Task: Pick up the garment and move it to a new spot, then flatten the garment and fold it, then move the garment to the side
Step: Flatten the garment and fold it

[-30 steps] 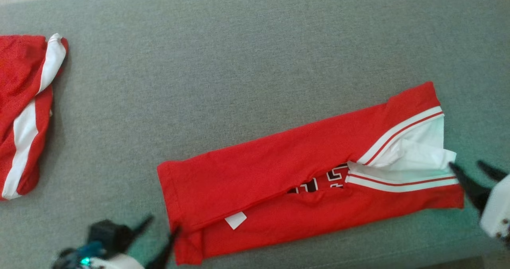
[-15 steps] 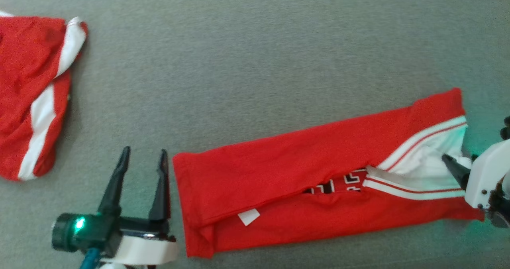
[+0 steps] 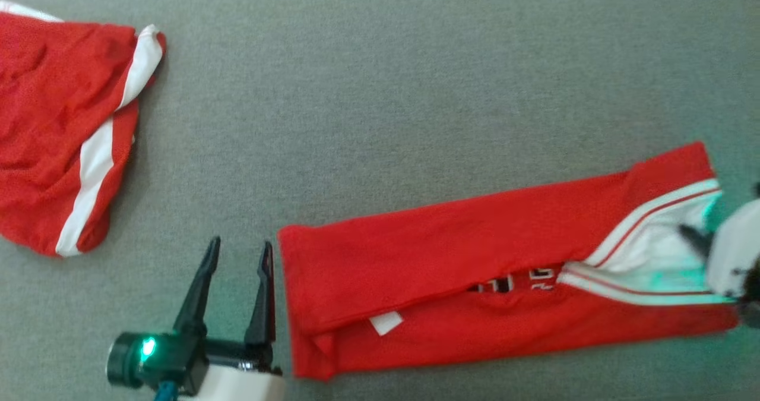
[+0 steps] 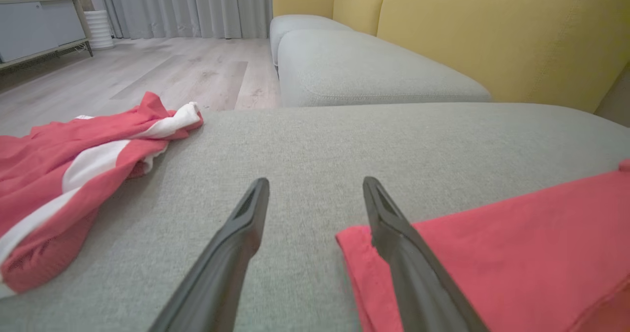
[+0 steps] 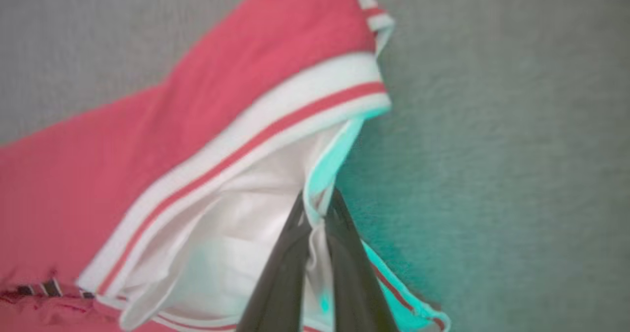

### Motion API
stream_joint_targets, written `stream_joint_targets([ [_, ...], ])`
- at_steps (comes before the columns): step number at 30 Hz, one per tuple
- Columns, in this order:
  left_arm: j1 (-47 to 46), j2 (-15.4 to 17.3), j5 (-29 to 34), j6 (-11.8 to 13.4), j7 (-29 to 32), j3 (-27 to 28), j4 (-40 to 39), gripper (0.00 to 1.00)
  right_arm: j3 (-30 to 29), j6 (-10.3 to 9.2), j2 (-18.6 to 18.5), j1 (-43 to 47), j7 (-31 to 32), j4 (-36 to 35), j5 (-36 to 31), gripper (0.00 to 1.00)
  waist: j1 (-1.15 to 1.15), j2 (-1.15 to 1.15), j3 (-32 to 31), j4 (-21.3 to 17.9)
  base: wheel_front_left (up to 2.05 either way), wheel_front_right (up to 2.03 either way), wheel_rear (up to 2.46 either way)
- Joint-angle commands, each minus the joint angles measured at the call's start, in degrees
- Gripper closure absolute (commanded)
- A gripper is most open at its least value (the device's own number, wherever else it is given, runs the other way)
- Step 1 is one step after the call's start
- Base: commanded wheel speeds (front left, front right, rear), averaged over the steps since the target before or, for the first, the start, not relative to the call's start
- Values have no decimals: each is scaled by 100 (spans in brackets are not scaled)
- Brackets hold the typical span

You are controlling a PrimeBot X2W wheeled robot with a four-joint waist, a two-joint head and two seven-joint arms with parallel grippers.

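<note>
Status: the garment (image 3: pixel 463 270) is laid out as a long narrow strip on the grey sofa cushion (image 3: pixel 386 92), towards the robot's right and near side; it appears already relocated, flattened and folded lengthwise, with a white label (image 3: pixel 386 322) exposed at the seam where the two flaps meet. The hem end is pointed at the robot's left, the striped white-and-red trim end at its right.

The right hand (image 5: pixel 315 199) is pinched shut on the white edge at the trim end; a thin fold of fabric is seen clamped between the fingers in the right wrist view. The left hand (image 3: pixel 240 243) is spread wide and nothing is held; it is parked just beside the hem end. In the left wrist view one finger is overlapped with the red corner; whether contact is made cannot be told.

Judged remaining: at least one crosswise fold to be made, then the bundle to be shifted aside.

Containers: none are involved; both pieces are laid directly on the cushion. A second red-and-white garment (image 3: pixel 59 139) is left crumpled at the far left, well apart from the work.
</note>
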Motion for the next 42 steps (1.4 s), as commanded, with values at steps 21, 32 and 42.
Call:
stream_joint_targets([
  [21,445,-1018,708,-971,-54,1298,655,0,-896,43,-198,-13,1521,-2581,881,100,0,0,-690,-258,0,0,0],
  [32,430,-1171,1077,-1213,-54,1420,905,0,994,43,1254,402,550,-2315,669,100,0,0,-709,-520,0,0,0],
  [42,532,-1208,1253,-1318,-54,1584,990,0,1768,43,1393,435,-1123,-1028,537,100,0,0,-771,-499,0,0,0],
])
